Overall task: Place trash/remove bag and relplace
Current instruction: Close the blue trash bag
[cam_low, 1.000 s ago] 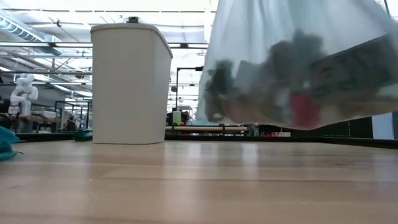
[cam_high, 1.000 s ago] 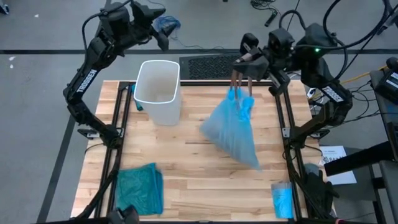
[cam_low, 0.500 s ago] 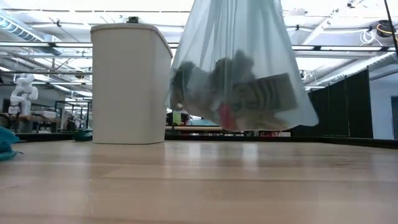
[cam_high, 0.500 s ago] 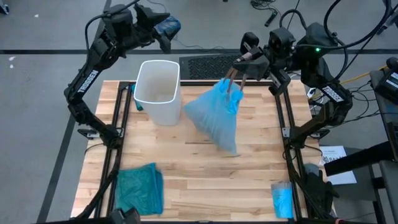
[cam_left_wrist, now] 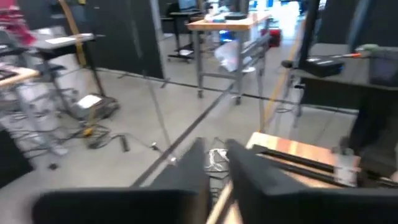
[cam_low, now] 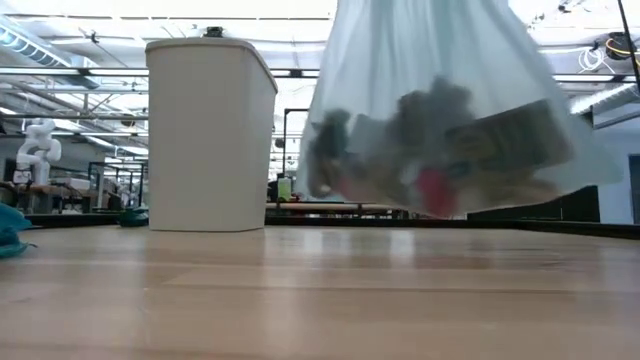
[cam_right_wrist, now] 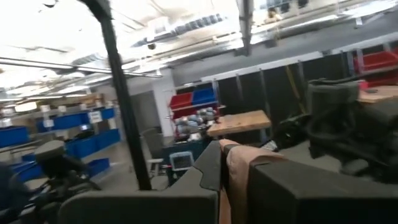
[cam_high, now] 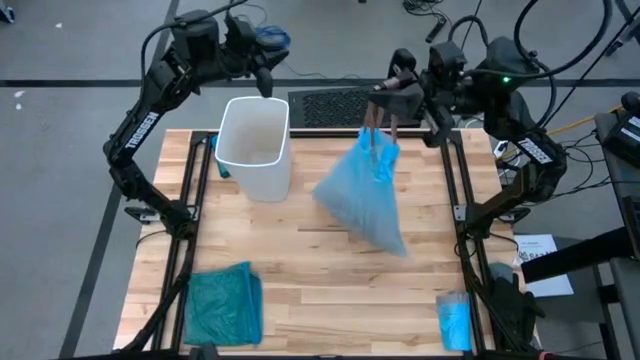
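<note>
Jaws of right gripper point(cam_high: 380, 112) clamped on neck of pale blue bag point(cam_high: 365, 195), suspended with trash point(cam_low: 440, 165) above bench point(cam_high: 300, 260) beside white bin point(cam_high: 254, 146); left gripper point(cam_high: 262, 75) jaws nearly together, behind bin

Robotics lab or workshop: pale wooden slatted worktable point(cam_high: 300, 260), grey concrete floor point(cam_high: 60, 150), blue and red plastic storage bins point(cam_right_wrist: 193, 98), wooden workbenches point(cam_left_wrist: 227, 25).

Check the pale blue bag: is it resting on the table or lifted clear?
Lifted clear. The right gripper holds the bag by its top; in the low view its trash-filled bottom hangs above the table.
</note>
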You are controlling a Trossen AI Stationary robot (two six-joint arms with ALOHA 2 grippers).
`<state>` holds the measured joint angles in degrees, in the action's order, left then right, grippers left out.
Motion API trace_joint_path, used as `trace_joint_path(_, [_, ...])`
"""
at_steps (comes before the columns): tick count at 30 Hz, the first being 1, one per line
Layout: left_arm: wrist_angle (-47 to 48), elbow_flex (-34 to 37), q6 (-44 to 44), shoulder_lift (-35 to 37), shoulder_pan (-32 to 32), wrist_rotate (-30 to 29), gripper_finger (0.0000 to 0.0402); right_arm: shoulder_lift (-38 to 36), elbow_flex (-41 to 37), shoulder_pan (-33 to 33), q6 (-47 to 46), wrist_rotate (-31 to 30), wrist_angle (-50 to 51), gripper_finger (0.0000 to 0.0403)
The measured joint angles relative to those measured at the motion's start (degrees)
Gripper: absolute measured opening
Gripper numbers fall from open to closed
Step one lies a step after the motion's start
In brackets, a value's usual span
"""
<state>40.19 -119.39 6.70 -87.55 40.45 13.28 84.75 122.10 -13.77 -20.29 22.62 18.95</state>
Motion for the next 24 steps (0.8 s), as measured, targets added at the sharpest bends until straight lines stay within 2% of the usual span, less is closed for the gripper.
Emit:
trace_joint_path(3, [-0.1, 0.0, -0.3, 0.0, 0.0, 3.2, 0.0012, 0.0, 0.0, -0.1, -0.1, -3.1, 1.7, 0.0000])
trace_joint_path(4, [0.0, 0.0, -0.3, 0.0, -0.1, 4.1, 0.0007, 0.3, 0.0, -0.1, -0.1, -1.2, -0.1, 0.0000])
trace_joint_path(7, [0.5, 0.0, -0.3, 0.0, 0.0, 7.5, 0.0003, 1.5, 0.0, -0.1, -2.3, 11.5, -15.4, 0.0000])
trace_joint_path(8, [0.5, 0.0, -0.3, -0.1, -0.1, 8.2, 0.0002, 1.6, 0.0, 0.0, -3.8, 13.2, -17.9, 0.0000])
trace_joint_path(10, [0.5, 0.0, -0.3, -0.4, -0.2, 8.7, 0.0002, 0.9, 0.3, -0.7, -4.1, 11.0, -13.8, 0.0000])
trace_joint_path(12, [1.1, 0.0, -0.3, -0.6, -0.5, 8.8, 0.0001, 0.4, 0.2, -1.6, -3.5, 5.1, -6.6, 0.0000])
trace_joint_path(13, [1.4, 0.0, -0.3, -0.8, -0.5, 9.0, 0.0001, 0.6, 0.2, -1.8, -3.5, 4.0, -6.2, 0.0000])
trace_joint_path(17, [1.5, 0.0, -0.3, -0.8, -0.5, 9.5, 0.0001, 2.0, -0.2, -1.2, -3.9, 7.7, -9.6, 0.0000])
trace_joint_path(24, [1.6, 0.0, -0.3, -0.8, -0.9, 10.7, 0.0000, 1.6, 0.1, -1.9, -4.0, 6.0, -7.8, 0.0000])
